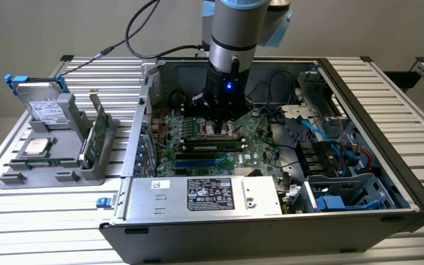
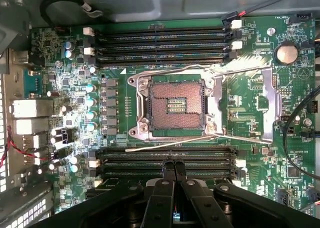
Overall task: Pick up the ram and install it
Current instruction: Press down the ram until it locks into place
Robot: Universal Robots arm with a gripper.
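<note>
While the arm stood upright over the open computer case (image 1: 411, 207), the gripper (image 1: 220, 130) was down inside it, low over the motherboard (image 1: 260, 157), with its two black fingers (image 2: 165, 188) pressed together and nothing visible between them. In the wrist view the joined tips of the gripper (image 2: 174, 164) were over the memory slots (image 2: 130, 160) that run beside the empty processor socket (image 2: 175, 105), whose metal frame stood open. In the exterior view the ram (image 1: 213, 147) seemed to sit in one of these slots, as a long narrow stick with dark chips, just in front of the gripper and close below it; whether the tips touched it could not be told. Nearer the camera, the silver power supply (image 1: 205, 196) lay along the front of the case. On the exterior view's left, well apart from the case, a grey tray (image 1: 50, 179) on the slatted table (image 1: 20, 221) held an upright green expansion card (image 1: 97, 135), a drive (image 1: 46, 110) and a square silver chip (image 1: 35, 147).
</note>
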